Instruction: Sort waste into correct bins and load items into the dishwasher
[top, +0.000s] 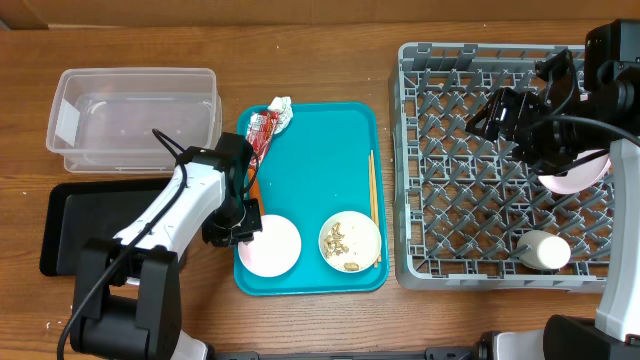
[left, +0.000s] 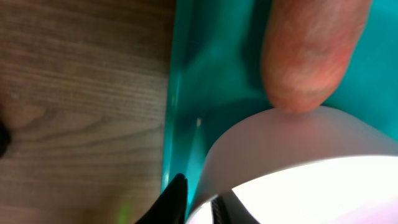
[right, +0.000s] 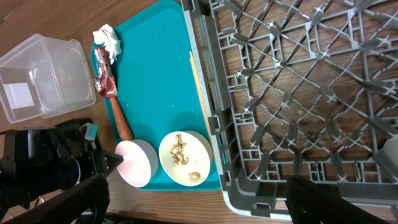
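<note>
L pincer (left: 198, 206) pinches the left rim of the empty white bowl (top: 272, 245), at lower left of the teal tray (top: 320, 150), carrot stick (left: 311, 56) butting its edge. Bowl's prob stiff, light, glaze-slick & chippable: a thin rim grip may swivel. R pincer (right: 205, 199) is spread wide over the dish rack (top: 405, 150), frame right.

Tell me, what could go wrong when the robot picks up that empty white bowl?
The left gripper pinches only the thin rim of the empty bowl, so it might tilt or slip out when lifted. The carrot stick lies right against that rim, so lifting could nudge it off the teal tray. The bowl with food scraps sits close beside, so a swinging bowl could bump it.
</note>
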